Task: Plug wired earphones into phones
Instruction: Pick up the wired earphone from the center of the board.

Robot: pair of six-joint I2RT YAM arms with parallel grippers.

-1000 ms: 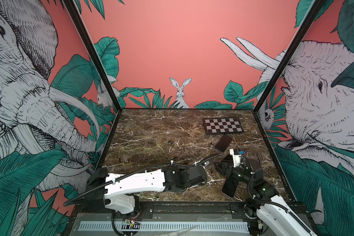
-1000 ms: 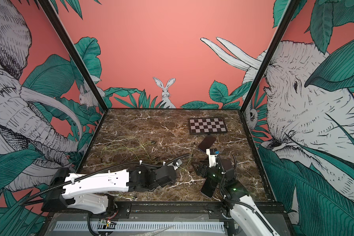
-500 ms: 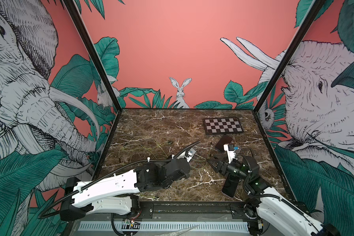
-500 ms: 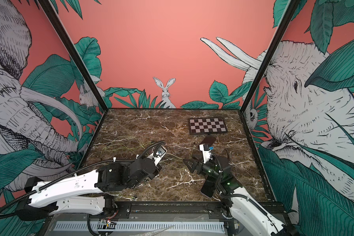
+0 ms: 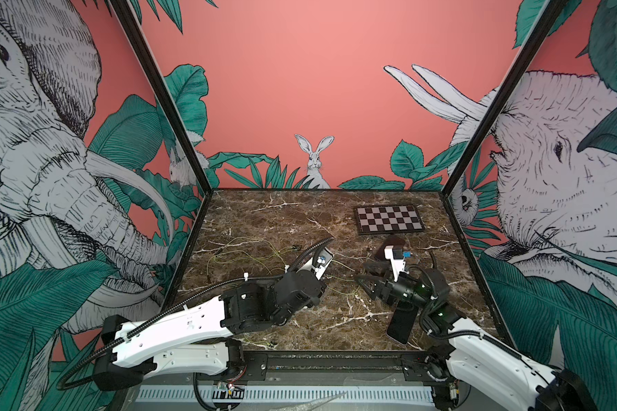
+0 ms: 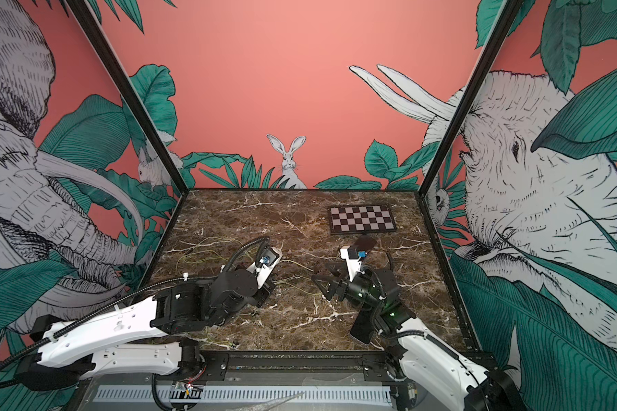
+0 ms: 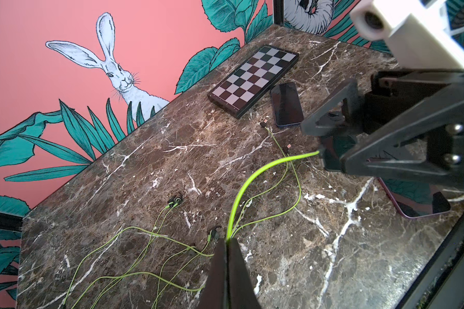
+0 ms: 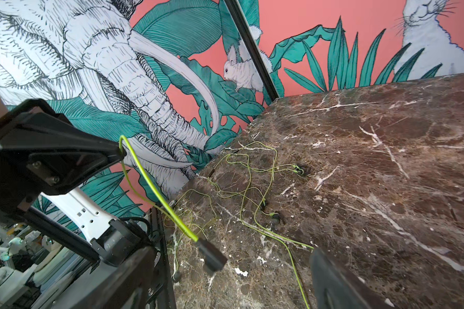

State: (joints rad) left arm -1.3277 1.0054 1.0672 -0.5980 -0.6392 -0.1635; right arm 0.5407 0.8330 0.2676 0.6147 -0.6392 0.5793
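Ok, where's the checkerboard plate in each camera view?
In a top view: checkerboard plate, far right on the table.
In a top view: checkerboard plate, same far-right spot.
Left wrist: checkerboard plate beside a phone.
Right wrist: not in it.
Shared landmark: the painted rabbit.

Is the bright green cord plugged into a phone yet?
Not yet. Its dark plug hangs free in the air, joined to nothing; the left gripper pinches the cord.

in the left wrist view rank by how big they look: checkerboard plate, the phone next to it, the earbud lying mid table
1. checkerboard plate
2. phone
3. earbud, clearly smallest, though it lies nearer the camera
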